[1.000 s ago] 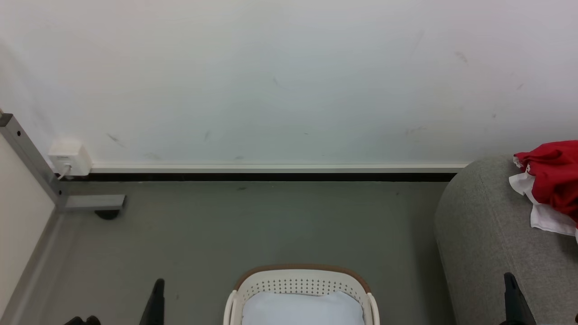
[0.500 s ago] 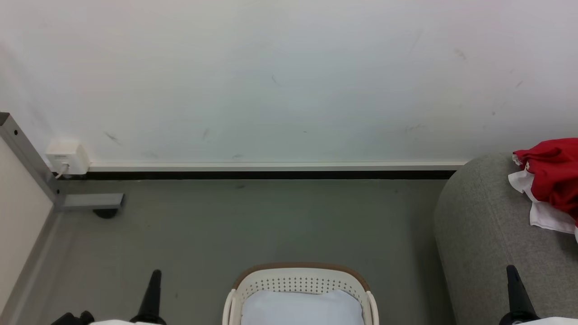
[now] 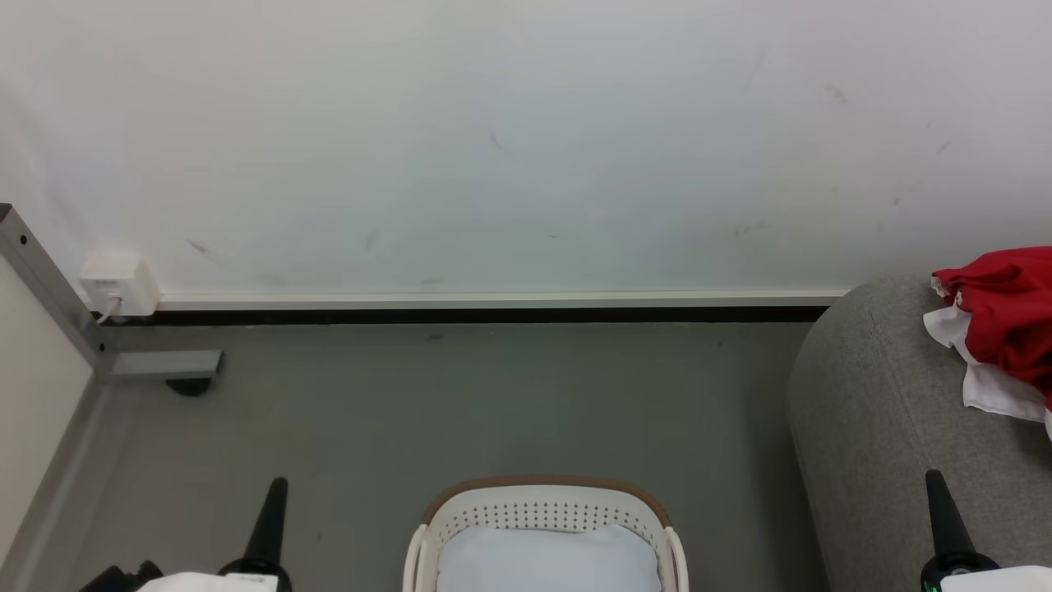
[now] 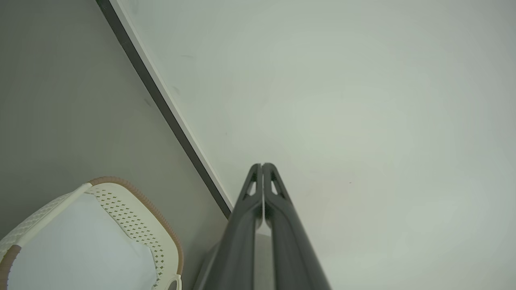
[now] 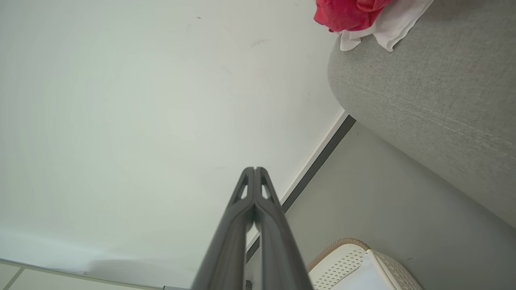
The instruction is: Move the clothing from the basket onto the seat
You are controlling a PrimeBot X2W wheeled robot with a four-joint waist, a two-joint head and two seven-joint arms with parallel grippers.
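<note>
The cream-white basket (image 3: pixel 542 516) with a brown rim stands on the floor at the bottom centre; a pale white-blue cushion pad (image 3: pixel 549 561) lies in it. Red clothing (image 3: pixel 1007 316) with white trim lies on the grey seat (image 3: pixel 871 427) at the right edge, and it shows again (image 5: pixel 348 14) in the right wrist view on the seat (image 5: pixel 423 92). My left gripper (image 3: pixel 275 485) rises shut at the lower left, left of the basket. My right gripper (image 3: pixel 933 477) rises shut at the lower right, in front of the seat. Both hold nothing (image 4: pixel 262 165) (image 5: pixel 254 169).
A white wall (image 3: pixel 509 148) with a dark baseboard runs behind the grey floor (image 3: pixel 460 403). At the left stand a grey metal frame leg (image 3: pixel 156 363) and a white wall socket box (image 3: pixel 117 282). The basket (image 4: pixel 133 217) (image 5: pixel 354 262) edge shows in both wrist views.
Both grippers have risen higher into the head view, with pale forearms now showing at the bottom corners. The whole picture has shifted slightly, so the camera moved. Basket and clothing stay put.
</note>
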